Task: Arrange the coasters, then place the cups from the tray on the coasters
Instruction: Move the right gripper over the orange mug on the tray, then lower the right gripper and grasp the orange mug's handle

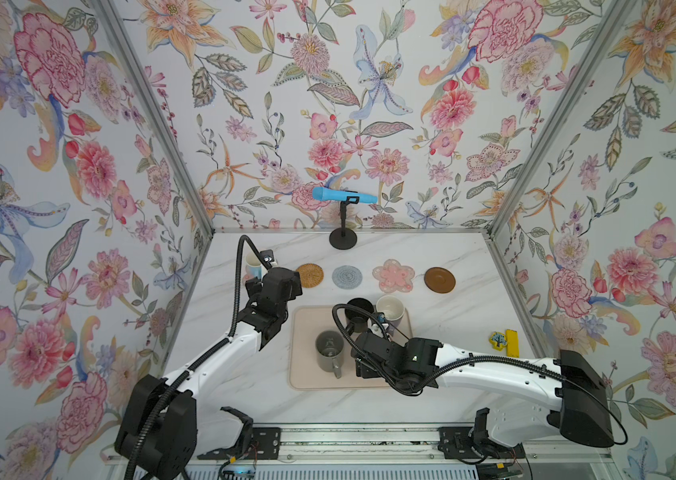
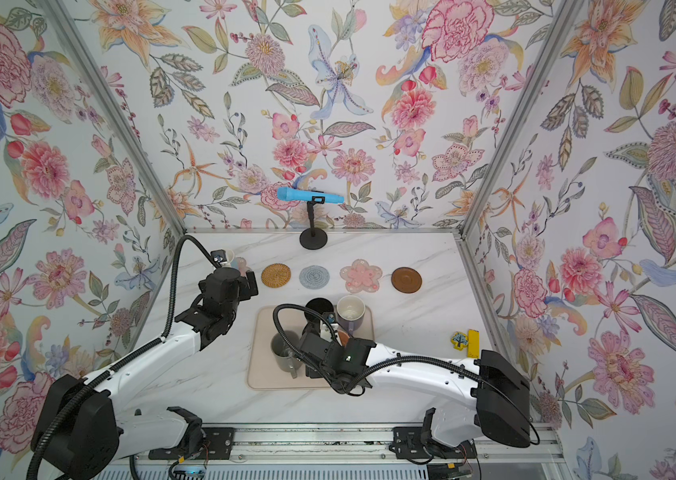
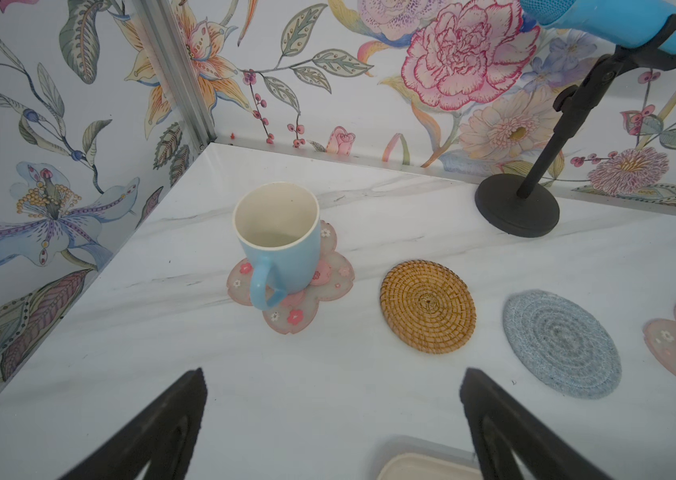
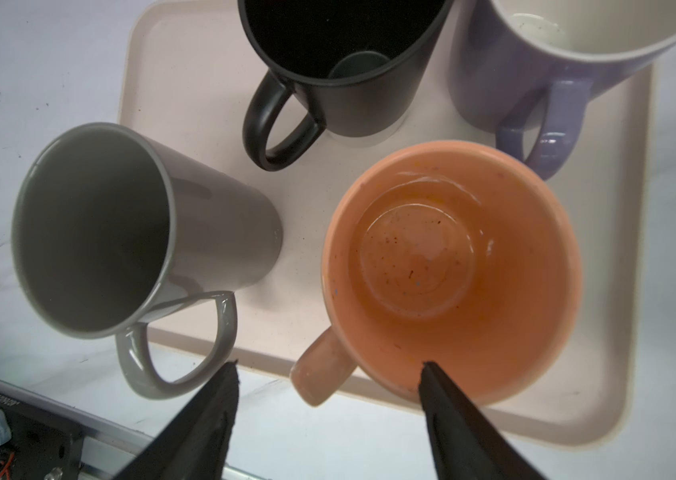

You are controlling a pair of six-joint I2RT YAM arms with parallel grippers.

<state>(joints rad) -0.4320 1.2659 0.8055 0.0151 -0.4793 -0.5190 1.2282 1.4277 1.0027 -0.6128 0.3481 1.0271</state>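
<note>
The right gripper (image 4: 328,370) is hanging partly open, its jaws straddling the handle (image 4: 321,376) of the orange mug (image 4: 452,270) on the tray (image 4: 186,50). One finger seems to be dipping inside the rim, though contact is hard to judge. It is lining up a pick, which calls for closing squarely and lifting clear of the grey mug (image 4: 120,232) beside the jaws. Its arm is reaching low, wrist pitched down. The left gripper (image 3: 333,372) is gaping empty, with the light blue mug (image 3: 282,245) sitting on a pink flower coaster (image 3: 336,278) just ahead.

Free room robot-side of orange mug (image 4: 452,270); grey mug (image 4: 99,228), black mug (image 4: 348,62) close.
</note>
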